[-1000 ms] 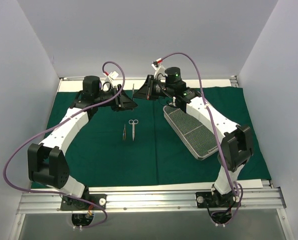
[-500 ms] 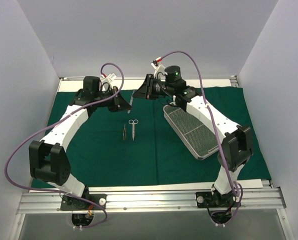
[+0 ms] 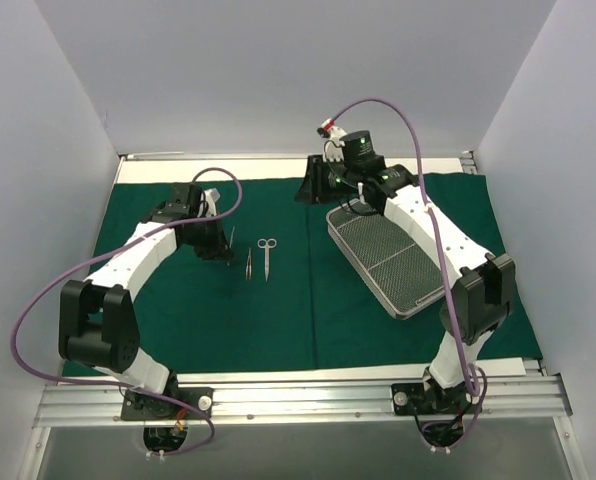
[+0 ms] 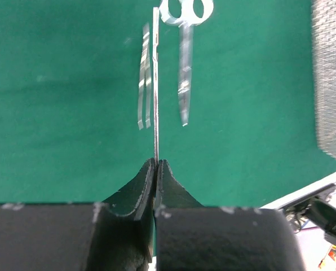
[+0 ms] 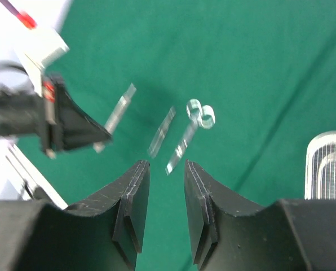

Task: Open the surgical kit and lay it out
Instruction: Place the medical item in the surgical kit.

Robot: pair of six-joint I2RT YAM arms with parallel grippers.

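Left wrist view: left gripper [image 4: 155,165] clamps a thin flat steel instrument [image 4: 155,84] over the dark green cloth drape [image 4: 61,113], best lowered flat, parallel beside the steel tweezers [image 4: 145,79] and scissors [image 4: 184,68], before releasing; right gripper [image 5: 163,169] hangs parted, empty, near the silver wire-mesh tray [image 3: 388,262].

The left end effector [image 3: 221,245] has closed on the thin steel instrument [image 4: 155,141] and carried it toward 7 o'clock, so it is now just beside the tweezers [image 3: 248,263]. The right end effector [image 5: 163,169] has parted its jaws and drawn back toward 3 o'clock.
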